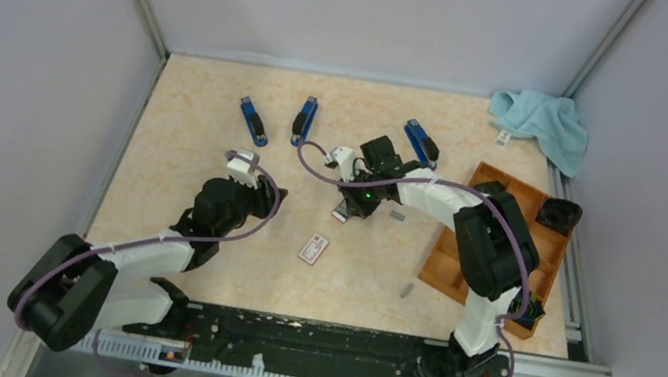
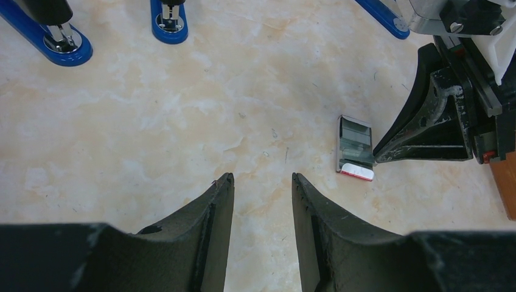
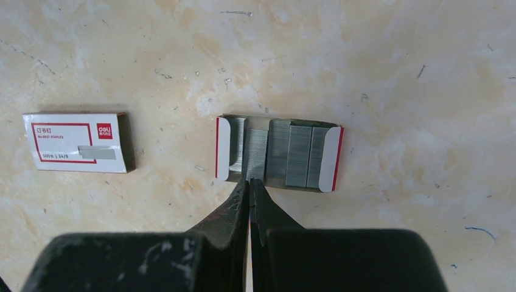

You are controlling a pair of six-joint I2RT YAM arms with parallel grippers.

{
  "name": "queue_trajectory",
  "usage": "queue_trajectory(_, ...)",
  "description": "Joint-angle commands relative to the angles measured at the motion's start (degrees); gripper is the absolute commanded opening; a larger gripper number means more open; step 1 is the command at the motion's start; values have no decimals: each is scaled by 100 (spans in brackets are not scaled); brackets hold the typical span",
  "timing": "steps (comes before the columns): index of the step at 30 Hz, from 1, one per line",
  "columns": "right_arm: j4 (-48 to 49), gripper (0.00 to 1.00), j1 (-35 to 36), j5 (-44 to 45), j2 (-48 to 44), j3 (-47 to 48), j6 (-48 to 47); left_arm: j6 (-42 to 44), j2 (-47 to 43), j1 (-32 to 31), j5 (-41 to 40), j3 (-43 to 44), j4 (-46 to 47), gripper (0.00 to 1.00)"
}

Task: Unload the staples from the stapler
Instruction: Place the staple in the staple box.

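Right gripper (image 3: 248, 182) jaws nearly pressed together at the near wall of the open staple tray (image 3: 328, 152); staples (image 3: 298, 155) lie inside it (whether one strip is pinched, can't tell). Left gripper (image 2: 261, 182) gapes, empty. Risk: tips could snag cardboard, dragging tray, scattering strips. Blue staplers (image 1: 304, 119) beyond, too small: loaded or not, unreadable.

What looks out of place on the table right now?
A loose staple strip lies on the table right of the open staple tray, and a second strip lies near the wooden organizer. The tray's own strips sit unevenly.
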Motion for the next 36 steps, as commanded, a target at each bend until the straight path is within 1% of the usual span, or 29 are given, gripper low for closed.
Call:
queue_trajectory(1,212,0,62,17,51,241,72,56,52,5,55,163,59,46)
queue_trajectory(17,227,1,79,-44,103,262,102,69,82,4,72,194,39,46)
queue_trajectory(26,269,2,64,-177,-468,131,-6,65,72,-3,65,184,44,46)
queue_trajectory(31,81,2,-10,-215,-536,74,-235,66,67,3,68,185,38,46)
queue_trajectory(33,-14,3,-57,-313,-553,15,-377,69,73,2,63,184,37,46)
queue_trajectory(36,-70,9,-70,-336,-512,-66,-474,65,86,5,63,193,34,46)
